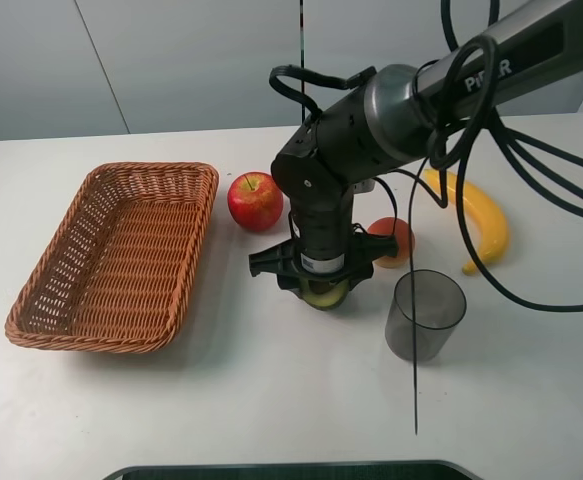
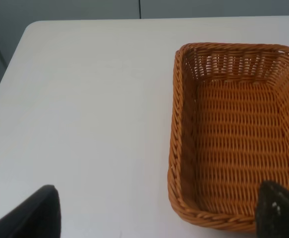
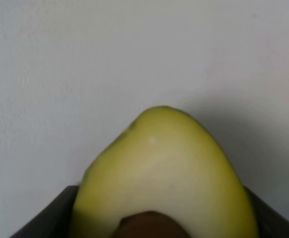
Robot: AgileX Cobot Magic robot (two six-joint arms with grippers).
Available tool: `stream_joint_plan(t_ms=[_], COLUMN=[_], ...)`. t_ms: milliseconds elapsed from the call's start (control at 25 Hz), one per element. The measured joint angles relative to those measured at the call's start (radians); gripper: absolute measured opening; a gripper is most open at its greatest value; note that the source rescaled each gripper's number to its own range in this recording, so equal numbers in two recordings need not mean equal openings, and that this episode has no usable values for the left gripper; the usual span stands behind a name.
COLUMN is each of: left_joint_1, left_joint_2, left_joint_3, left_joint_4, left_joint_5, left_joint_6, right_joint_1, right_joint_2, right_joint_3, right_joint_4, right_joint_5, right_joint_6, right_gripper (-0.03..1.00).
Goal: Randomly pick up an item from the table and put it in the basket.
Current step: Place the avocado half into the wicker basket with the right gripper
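Note:
The halved avocado (image 1: 324,294) is just right of the table's (image 1: 271,400) middle, flesh and pit facing up, under my right gripper (image 1: 321,283). In the right wrist view the avocado (image 3: 159,168) fills the lower middle, with the dark fingers (image 3: 45,215) pressed against both its sides. The gripper looks shut on it, at or barely above the tabletop. The brown wicker basket (image 1: 199,215) lies empty at the left. In the left wrist view, my left gripper (image 2: 159,208) is open and empty above the basket's (image 2: 176,124) near end.
A red apple (image 1: 255,200) sits between the basket and the right arm. An orange-red peach (image 1: 398,240) and a grey translucent cup (image 1: 426,315) stand close right of the avocado. A banana (image 1: 483,215) lies further right.

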Motion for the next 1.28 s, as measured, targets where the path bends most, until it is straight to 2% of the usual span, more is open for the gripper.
stream_joint_plan(t_ms=[200,320,520,680,1040,1280], left_joint_1=[0.000,0.000,0.000,0.000,0.000,0.000], left_joint_2=[0.000,0.000,0.000,0.000,0.000,0.000], left_joint_3=[0.000,0.000,0.000,0.000,0.000,0.000], left_joint_4=[0.000,0.000,0.000,0.000,0.000,0.000], left_joint_5=[0.000,0.000,0.000,0.000,0.000,0.000], left_joint_6=[0.000,0.000,0.000,0.000,0.000,0.000], right_joint_1=[-0.002,-0.002,0.012,0.059,0.162,0.228], right_joint_2=[-0.022,-0.069,-0.109,-0.111,-0.101,-0.009], right_joint_3=[-0.006,-0.047,-0.178,-0.295,-0.491,-0.639], right_joint_4=[0.004,0.004,0.004,0.002,-0.002,-0.025], right_joint_5=[0.010,0.050,0.189,0.270,0.279,0.272], right_joint_6=[-0.002,-0.020,-0.116,-0.176,-0.191,-0.197], right_gripper=[0.03,0.03,0.03,0.03,0.03,0.03])
